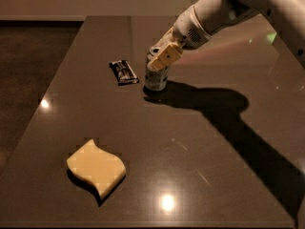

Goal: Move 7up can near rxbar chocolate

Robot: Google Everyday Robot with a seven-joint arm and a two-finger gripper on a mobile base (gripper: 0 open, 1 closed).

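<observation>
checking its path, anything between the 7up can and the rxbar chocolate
Nothing visible. Only bare table separates the 7up can, gripped at its top by the gripper, from the rxbar chocolate beside it. The yellow sponge lies well off that line.

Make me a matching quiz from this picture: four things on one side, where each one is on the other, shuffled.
1. 7up can
2. rxbar chocolate
3. yellow sponge
4. gripper

A. alone, nearest the camera
B. closed on the can's top
C. lying flat beside the can
D. upright under the gripper

Pairs: 1-D, 2-C, 3-A, 4-B.
</observation>
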